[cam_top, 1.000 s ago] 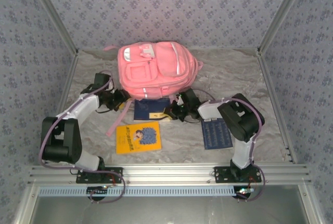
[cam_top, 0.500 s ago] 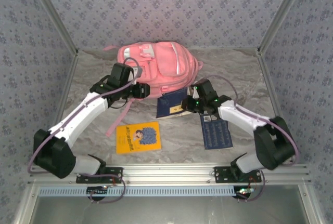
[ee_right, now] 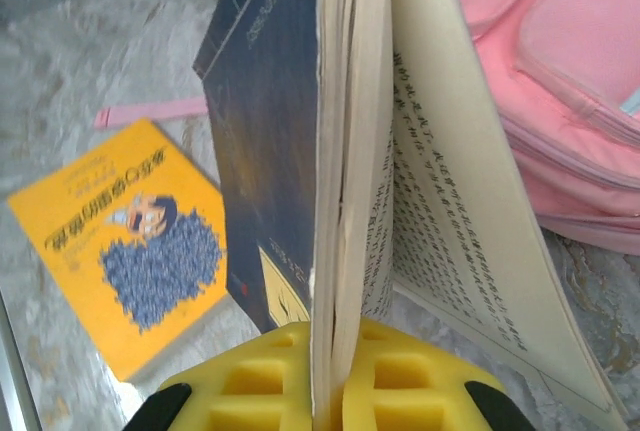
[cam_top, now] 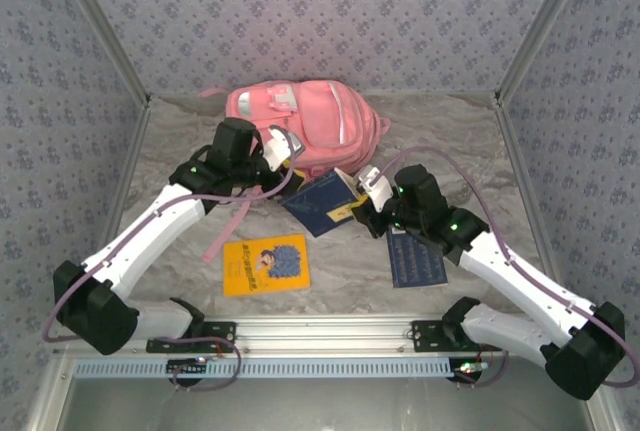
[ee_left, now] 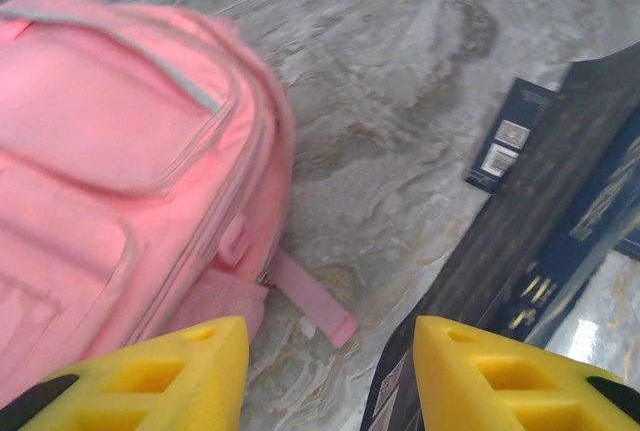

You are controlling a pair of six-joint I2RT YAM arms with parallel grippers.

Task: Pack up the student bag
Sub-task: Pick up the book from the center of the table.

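Now that the right claw (cam_top: pixel 357 211), pinching the blue book (cam_top: pixel 318 199), has lifted it off the counter (cam_top: pixel 450 141) toward the student bag (cam_top: pixel 315 123) at twelve o'clock, the left claw (cam_top: pixel 284 151) has come up spread and empty beside the bag, probably to grip the book's free edge.

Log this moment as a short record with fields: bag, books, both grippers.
student bag: pink, lying front-up at the far side of the table
dark blue book: held up and tilted beside the bag, pages fanning apart
yellow book: flat on the table, near side
second blue book: flat on the table, right of the yellow one
left gripper: open, empty, between bag and held book
right gripper: shut on the dark blue book's edge
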